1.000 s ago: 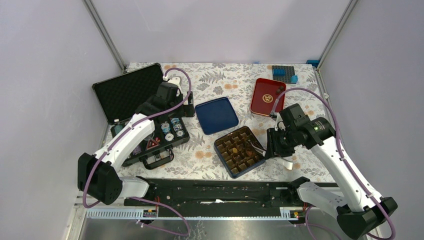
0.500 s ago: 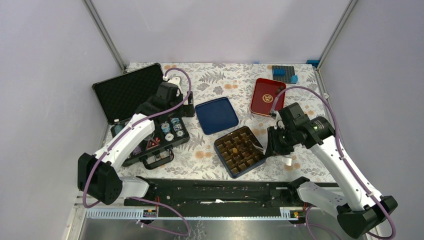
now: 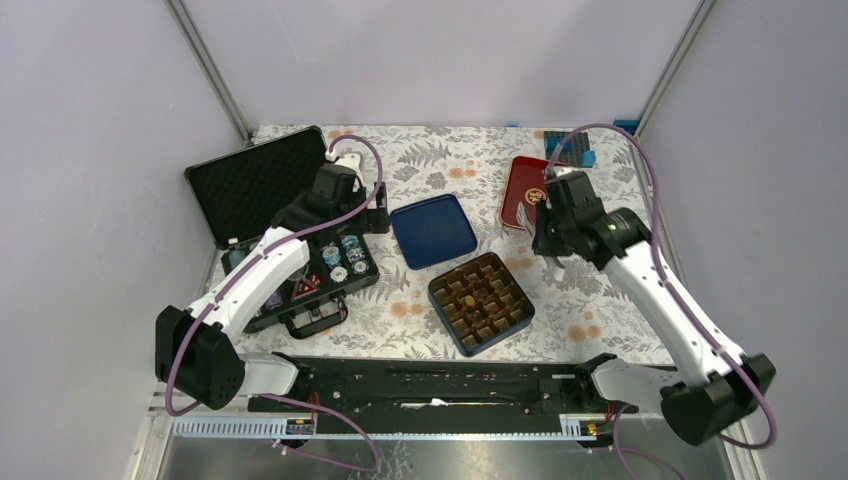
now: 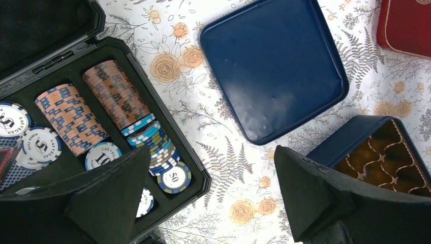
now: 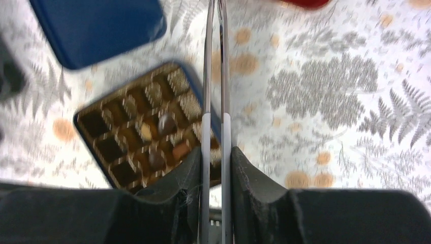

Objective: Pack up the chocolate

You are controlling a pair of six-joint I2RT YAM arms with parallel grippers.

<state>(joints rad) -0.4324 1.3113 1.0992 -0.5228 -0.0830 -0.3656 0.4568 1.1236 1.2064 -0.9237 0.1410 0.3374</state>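
Observation:
Chocolate lies as a few dark lumps in the brown grid of the blue box, left of centre in the right wrist view and blurred there. My right gripper is shut on thin metal tongs, whose two blades run up out of the frame, tips unseen. From above, that gripper hangs between the box and the red tray. My left gripper stands wide open and empty over bare cloth, between the poker chip case and the box.
The blue lid lies upside down behind the box. A black case with poker chips stands open at the left, its lid back. Blue blocks sit at the far right corner. Grey walls enclose the flowered table.
My right arm has lifted away from the box's right edge and swung back toward the red tray, tongs still in its grip. The left arm has not moved.

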